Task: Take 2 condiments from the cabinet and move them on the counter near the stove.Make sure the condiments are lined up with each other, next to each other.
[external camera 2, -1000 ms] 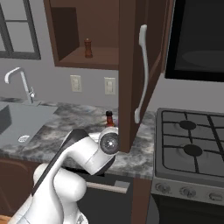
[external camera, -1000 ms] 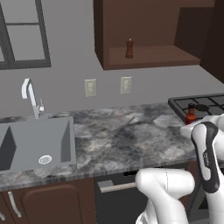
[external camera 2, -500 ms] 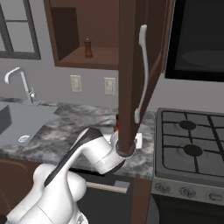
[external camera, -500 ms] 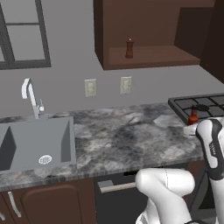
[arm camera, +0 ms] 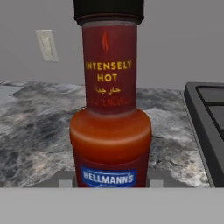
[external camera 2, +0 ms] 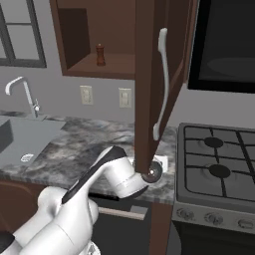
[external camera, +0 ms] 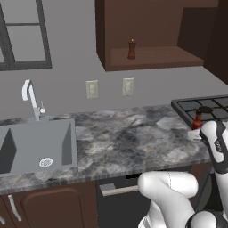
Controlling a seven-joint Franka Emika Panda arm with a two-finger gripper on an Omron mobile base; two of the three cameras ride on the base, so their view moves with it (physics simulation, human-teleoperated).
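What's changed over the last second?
The arm has carried the sauce bottle rightward along the counter toward the stove; the gripper stays shut on it, and the bottle stays upright. The pepper mill is unmoved on the cabinet shelf.

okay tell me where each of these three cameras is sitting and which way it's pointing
Left base view: behind the arm's left, facing the sink, counter and pepper mill; white arm at lower right.
Right base view: behind the arm's right, facing the stove and cabinet door; arm at lower left.
Hand view: on the hand, facing the sauce bottle close up.
Both base views share the mill, counter and wall outlets.
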